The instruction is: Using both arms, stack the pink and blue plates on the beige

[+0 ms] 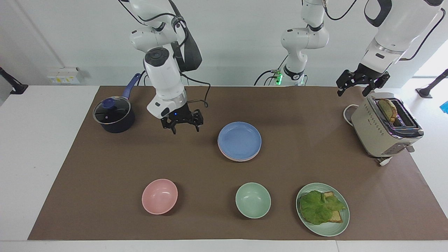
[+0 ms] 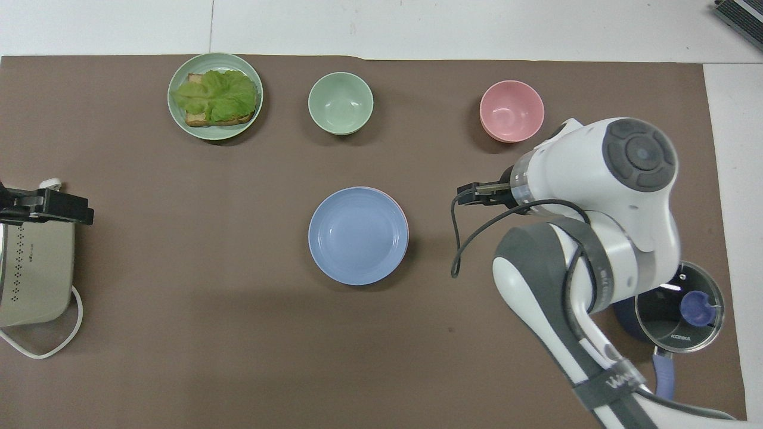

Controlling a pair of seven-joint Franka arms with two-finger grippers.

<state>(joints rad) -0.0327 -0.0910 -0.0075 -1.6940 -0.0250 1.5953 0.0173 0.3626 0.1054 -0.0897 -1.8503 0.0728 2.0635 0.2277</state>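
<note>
The blue plate (image 1: 239, 140) tops the stack at the middle of the bench (image 1: 105, 164). My right claw (image 1: 183, 126) hangs spread and empty beside it; my left claw (image 1: 362, 87) waits spread above the toaster (image 1: 381, 129).

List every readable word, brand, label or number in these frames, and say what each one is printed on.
"KONKA": on the glass lid of the dark blue saucepan.
White lettering on the right arm's grey strap: too blurred to read.
Markings on the beige toaster: too small to read.
Nothing else carries text.
</note>
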